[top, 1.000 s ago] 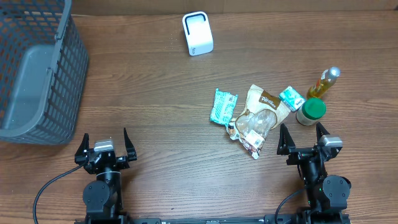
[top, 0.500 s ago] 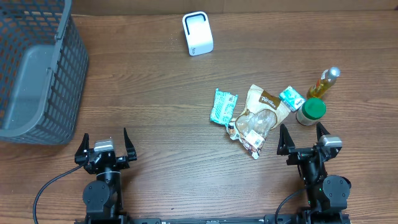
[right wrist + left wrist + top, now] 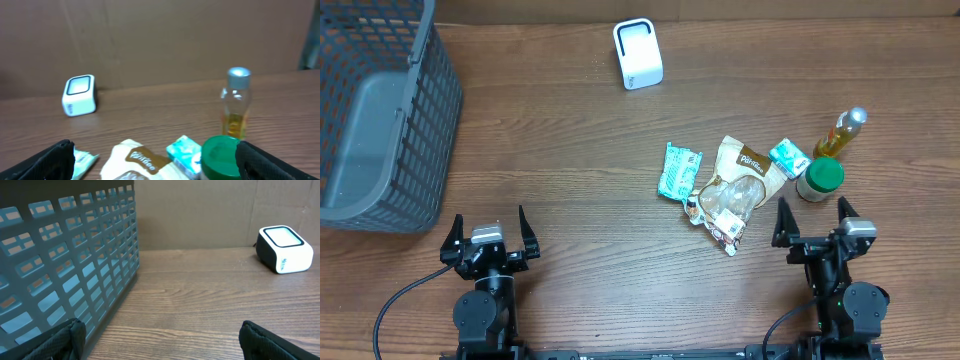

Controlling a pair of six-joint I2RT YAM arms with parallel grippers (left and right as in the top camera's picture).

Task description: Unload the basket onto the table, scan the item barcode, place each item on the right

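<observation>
While the left gripper (image 3: 488,218) sits at the near edge of the table (image 3: 570,150), spread wide, empty | right gripper (image 3: 812,206): spread wide, empty | scanner (image 3: 638,54) well apart from snack bag (image 3: 740,185)

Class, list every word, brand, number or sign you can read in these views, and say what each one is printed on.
Nothing reads clearly.
On the brown snack bag: a white script word, too blurred to read.
On the white scanner: a teal mark on its side, too small.
On the teal wrapper: print too small.
On the small teal box: print blurred.
On the bottle and the green-lidded jar: no text seen.
</observation>
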